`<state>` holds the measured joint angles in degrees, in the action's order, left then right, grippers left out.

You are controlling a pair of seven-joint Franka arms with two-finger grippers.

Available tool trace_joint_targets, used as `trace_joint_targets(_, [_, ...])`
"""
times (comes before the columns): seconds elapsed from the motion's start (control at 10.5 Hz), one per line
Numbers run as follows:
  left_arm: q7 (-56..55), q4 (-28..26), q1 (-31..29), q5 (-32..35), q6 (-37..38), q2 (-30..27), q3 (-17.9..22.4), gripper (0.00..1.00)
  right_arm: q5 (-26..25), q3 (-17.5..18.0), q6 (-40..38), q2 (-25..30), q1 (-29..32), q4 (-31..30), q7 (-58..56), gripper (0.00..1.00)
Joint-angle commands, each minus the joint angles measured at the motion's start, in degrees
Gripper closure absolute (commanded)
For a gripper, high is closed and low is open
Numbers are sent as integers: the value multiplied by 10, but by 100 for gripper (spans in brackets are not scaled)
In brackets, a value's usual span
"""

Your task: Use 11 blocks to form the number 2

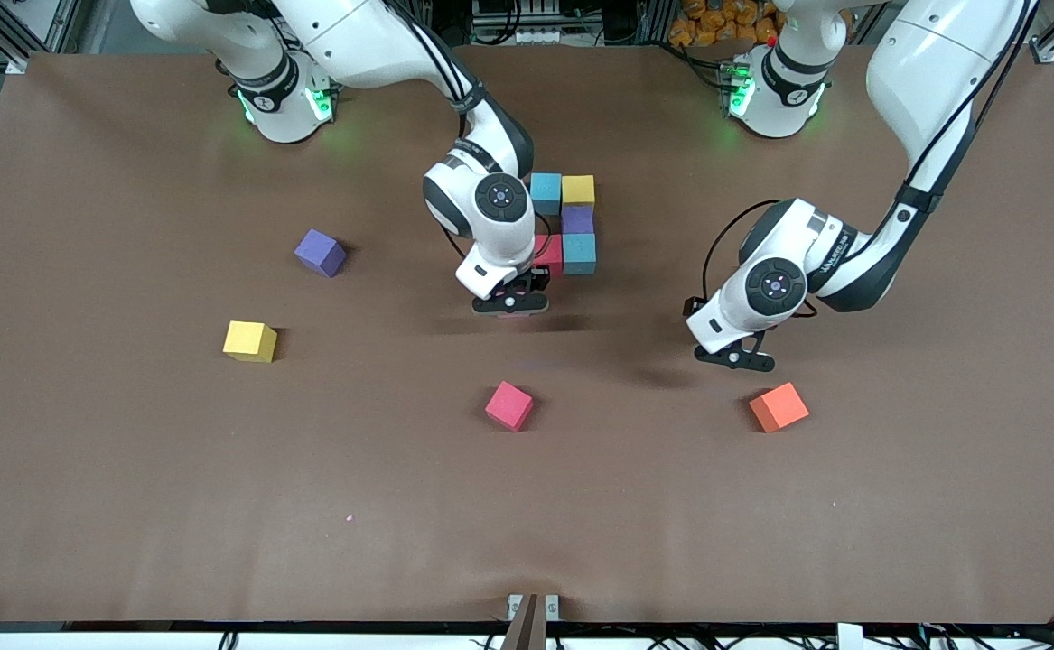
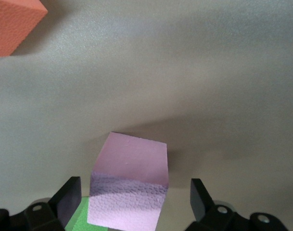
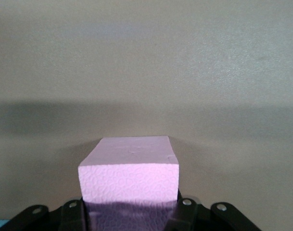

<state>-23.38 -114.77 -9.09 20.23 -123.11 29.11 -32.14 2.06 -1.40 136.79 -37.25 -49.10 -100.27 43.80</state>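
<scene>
My right gripper (image 1: 510, 305) is shut on a pink block (image 3: 129, 175), low over the table beside the red block (image 1: 548, 254) of a cluster. That cluster also has two cyan blocks (image 1: 545, 192) (image 1: 579, 254), a yellow one (image 1: 578, 190) and a purple one (image 1: 577, 219), all touching. My left gripper (image 1: 732, 358) stands open over another pink block (image 2: 132, 180), its fingers (image 2: 67, 199) clear of the block's sides. A green cube (image 2: 78, 217) lies against that pink block. Both are hidden under the hand in the front view.
Loose on the table lie an orange block (image 1: 778, 407) just nearer the camera than the left gripper, a red block (image 1: 509, 405) in the middle, and a yellow block (image 1: 250, 341) and a purple block (image 1: 320, 252) toward the right arm's end.
</scene>
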Motion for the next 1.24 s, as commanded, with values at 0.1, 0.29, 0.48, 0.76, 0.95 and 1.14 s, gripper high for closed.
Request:
trace_joint_targets(0.1, [16,-18,-14,-1,-8,-12,-8,0,-3,5,13,17,-4,-30,13,52])
trace_joint_targets(0.29, [15,-23,-14,-1,-8,-11,-7,0,-3,5,12,17,-4,-30,13,51])
trace_joint_targets(0.48, [14,-24,-20,-1,-8,-11,-7,0,-3,8,9,18,-4,-33,13,51])
trace_joint_targets(0.76, [7,-23,-20,-1,-8,-2,-7,1,-1,9,12,24,-4,-44,13,48])
trace_joint_targets(0.95, [7,-20,-20,-1,-8,-2,-7,27,2,9,12,24,-5,-44,13,43])
trace_joint_targets(1.14, [7,-16,-19,-1,-7,-4,-7,33,2,9,10,24,-4,-43,12,0])
